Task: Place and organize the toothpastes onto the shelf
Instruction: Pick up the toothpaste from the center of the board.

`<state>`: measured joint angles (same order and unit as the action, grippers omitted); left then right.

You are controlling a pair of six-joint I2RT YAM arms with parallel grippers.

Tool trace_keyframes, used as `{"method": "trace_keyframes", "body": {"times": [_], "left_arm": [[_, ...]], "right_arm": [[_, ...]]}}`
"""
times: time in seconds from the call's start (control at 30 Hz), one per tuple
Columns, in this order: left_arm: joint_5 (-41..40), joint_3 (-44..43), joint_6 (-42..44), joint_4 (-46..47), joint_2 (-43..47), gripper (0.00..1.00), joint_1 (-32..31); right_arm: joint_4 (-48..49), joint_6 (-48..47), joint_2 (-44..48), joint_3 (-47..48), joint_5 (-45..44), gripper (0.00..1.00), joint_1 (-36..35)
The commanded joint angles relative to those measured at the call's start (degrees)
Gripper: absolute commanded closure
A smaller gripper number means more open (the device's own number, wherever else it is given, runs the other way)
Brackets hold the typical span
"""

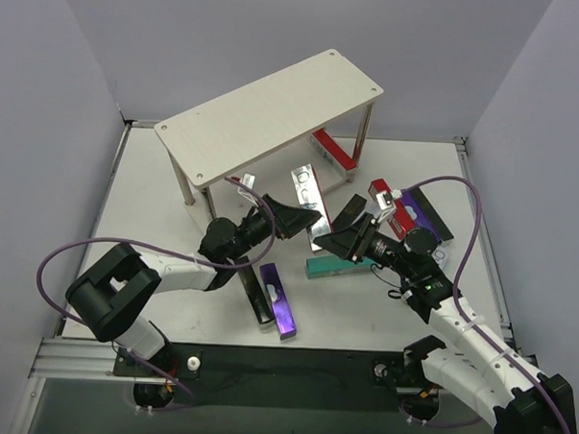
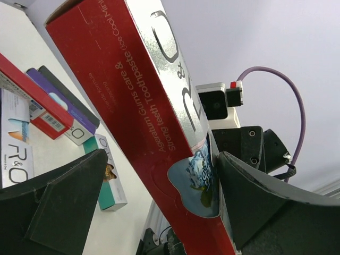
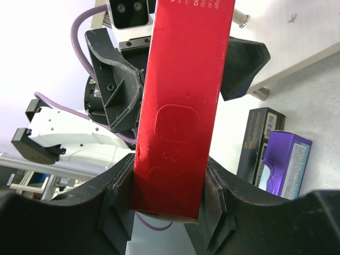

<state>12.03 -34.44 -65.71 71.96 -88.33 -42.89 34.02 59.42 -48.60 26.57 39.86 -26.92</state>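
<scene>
Toothpaste-strewn white table [image 1: 155, 211]; right gripper [image 3: 170, 186] tight on red carton [image 3: 180, 95], left gripper [image 2: 162, 156] spread around it.

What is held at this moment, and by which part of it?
The right fingers clamp the red toothpaste carton near one end, on opposite sides. The left fingers stand open around it, not gripping.
</scene>
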Motion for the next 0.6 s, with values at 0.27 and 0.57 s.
{"method": "trace_keyframes", "body": {"times": [0.27,0.57], "left_arm": [[-0.34,-6.52,-3.54,11.18,-1.49,0.21,-2.28],[-2.01,-6.43,-3.9,11.36,-1.05,0.46,-4.04]], "right_arm": [[9.92,2.28,-1.41,0.77,5.67,0.82,0.46],[9.05,1.76,-1.41,0.42,5.85,0.76,0.37]]}}
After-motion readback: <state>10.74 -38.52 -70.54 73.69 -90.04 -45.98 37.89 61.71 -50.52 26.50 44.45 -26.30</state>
